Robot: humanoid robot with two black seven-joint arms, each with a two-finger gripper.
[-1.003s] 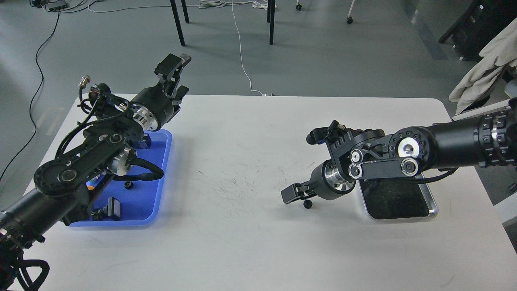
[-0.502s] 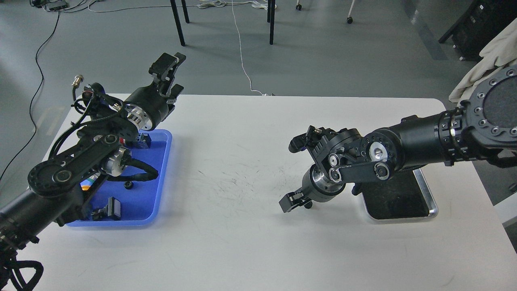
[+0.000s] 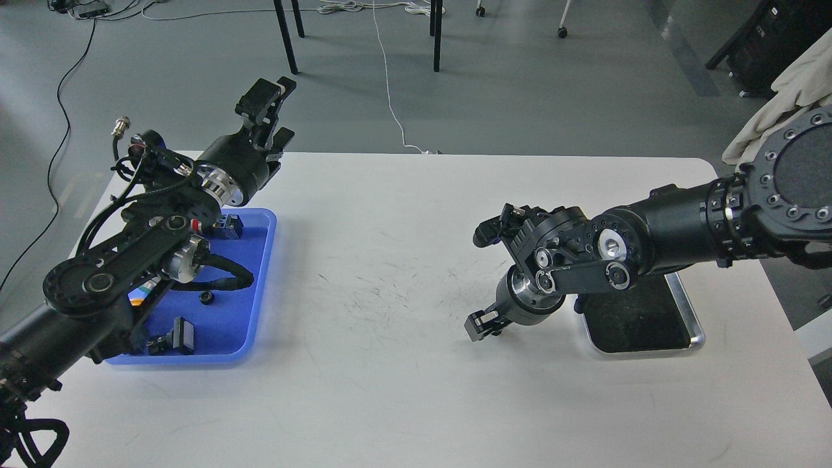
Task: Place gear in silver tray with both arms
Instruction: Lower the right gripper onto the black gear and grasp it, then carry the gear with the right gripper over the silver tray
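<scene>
The silver tray lies on the white table at the right, partly under my right arm. My right gripper points down at the table just left of the tray. Its dark fingers are close together and I cannot tell them apart. The small black gear that lay there is partly hidden at the fingertips. My left gripper is raised above the table's back left edge, open and empty.
A blue plastic tray sits at the left under my left arm. It holds a small black gear-like part and black blocks. Chair legs and cables are on the floor beyond the table.
My right gripper came down over the gear on the table, which still shows in part, and shifted slightly right. My left gripper drew a little up and to the left.
</scene>
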